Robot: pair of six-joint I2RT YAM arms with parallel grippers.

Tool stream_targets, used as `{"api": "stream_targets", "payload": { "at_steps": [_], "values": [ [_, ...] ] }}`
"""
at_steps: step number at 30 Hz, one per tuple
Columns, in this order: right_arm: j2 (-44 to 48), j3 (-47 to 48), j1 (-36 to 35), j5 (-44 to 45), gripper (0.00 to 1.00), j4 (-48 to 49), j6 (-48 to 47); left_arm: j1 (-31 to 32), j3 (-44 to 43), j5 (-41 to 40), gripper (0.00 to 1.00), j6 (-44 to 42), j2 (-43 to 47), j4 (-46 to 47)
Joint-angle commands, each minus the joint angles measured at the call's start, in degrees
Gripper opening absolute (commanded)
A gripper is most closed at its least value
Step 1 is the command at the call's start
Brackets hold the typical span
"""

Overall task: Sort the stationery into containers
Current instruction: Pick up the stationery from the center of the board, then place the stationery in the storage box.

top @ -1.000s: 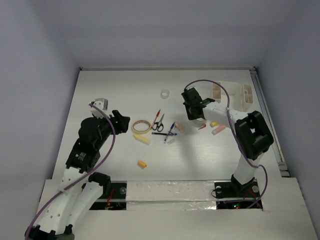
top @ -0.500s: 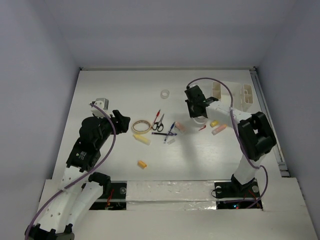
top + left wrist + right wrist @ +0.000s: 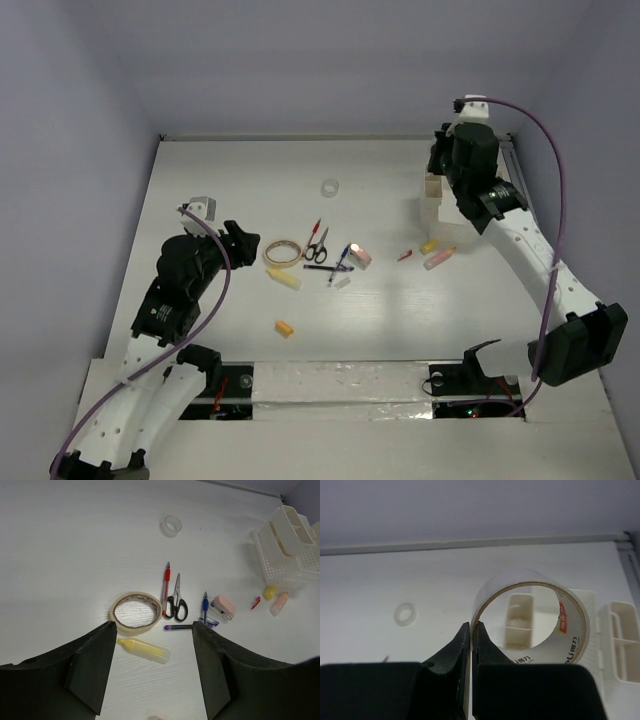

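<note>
Two grippers: one pinching, one spread.
Right gripper (image 3: pixel 470 630): clamped on the wall of the clear tape roll (image 3: pixel 574 630), roll standing upright.
Beyond the roll: white organiser (image 3: pixel 612 645).
Left gripper (image 3: pixel 152 647): fingers apart, empty; beige tape (image 3: pixel 135 629) just ahead.

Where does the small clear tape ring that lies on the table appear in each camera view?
Top external: small clear tape ring in the upper middle, beyond the scissors.
Left wrist: top centre.
Right wrist: left of middle, left of the held tape roll.
Shared landmark: white organiser, always right of the ring.
</note>
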State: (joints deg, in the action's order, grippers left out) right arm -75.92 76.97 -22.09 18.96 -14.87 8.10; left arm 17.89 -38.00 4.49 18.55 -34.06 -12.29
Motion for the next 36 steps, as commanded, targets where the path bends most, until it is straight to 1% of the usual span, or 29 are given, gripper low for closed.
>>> {"api": "stream_targets", "payload": {
  "at_steps": [1, 4, 7, 10, 15, 19, 20, 23, 24, 25, 26, 27, 28, 31, 32, 33, 36],
  "values": [
    [-3.26, -0.76, 7.83, -0.58, 0.0, -0.25, 1.74, -0.22, -0.06, 1.22, 0.58, 0.26, 0.84, 1.92],
    [-5.72, -0.33, 12.66, -2.78, 0.0, -0.68, 2.89, -0.22, -0.06, 1.66, 0.58, 0.18, 1.02, 2.01],
    [-8.79, 0.11, 14.52, -3.76, 0.0, -0.33, 2.71, -0.22, 0.03, 1.92, 0.58, 0.18, 1.28, 2.1],
    [-10.47, 0.55, 15.14, -3.14, 0.0, -1.3, 2.98, -0.22, 0.12, 2.01, 0.58, 0.26, 1.54, 2.19],
    [-11.88, -2.17, 16.29, -2.09, 0.01, -0.51, 4.64, -0.22, 0.03, 2.19, 0.58, 0.18, 1.81, 2.19],
    [-11.97, -5.33, 16.29, -1.74, 0.13, 1.07, 6.4, -0.22, 0.12, 2.28, 0.58, 0.18, 1.81, 2.27],
    [-11.97, -6.38, 16.29, -1.56, 0.22, 1.34, 6.58, -0.22, 0.12, 2.19, 0.58, 0.18, 1.81, 2.19],
    [-11.27, -7.44, 16.29, -0.42, 0.41, 1.6, 7.02, -0.22, 0.12, 2.19, 0.58, 0.18, 1.81, 2.19],
    [-11.09, -7.36, 16.29, -0.33, 0.45, 1.6, 6.93, -0.22, 0.12, 2.36, 0.58, 0.18, 1.81, 2.19],
    [-10.31, -7.27, 16.29, -1.02, 0.47, 1.52, 6.84, -0.22, 0.12, 2.36, 0.58, 0.26, 1.81, 2.27],
    [-9.78, -7.01, 16.29, -1.47, 0.51, 1.43, 6.76, -0.22, 0.12, 2.36, 0.58, 0.18, 1.81, 2.27],
    [-9.08, -6.66, 16.29, -2.51, 0.51, 1.43, 6.58, -0.22, 0.12, 2.45, 0.58, 0.09, 1.81, 2.27],
    [-7.16, -6.57, 16.29, -5.48, 0.52, 1.86, 6.06, -0.22, 0.12, 2.45, 0.58, 0.09, 1.81, 2.27],
    [-3.81, -8.41, 12.26, -13.13, 0.52, 5.1, 5.18, -0.22, 0.12, 2.54, 0.58, 0.17, 1.9, 2.36],
    [-2.75, -8.68, 9.98, -13.94, 0.53, 5.55, 5.0, -0.22, 0.03, 2.45, 0.58, 0.09, 1.9, 2.36],
    [-2.74, -8.68, 4.13, -14.3, 0.53, 5.91, 3.69, -0.22, 0.03, 2.36, 0.58, 0.17, 1.98, 2.19],
    [-6.95, -7.19, -4.86, -16.31, 0.52, 6.52, 2.63, -0.75, -0.06, 2.28, 0.58, 0.18, 2.33, 2.1]
  ]
}}
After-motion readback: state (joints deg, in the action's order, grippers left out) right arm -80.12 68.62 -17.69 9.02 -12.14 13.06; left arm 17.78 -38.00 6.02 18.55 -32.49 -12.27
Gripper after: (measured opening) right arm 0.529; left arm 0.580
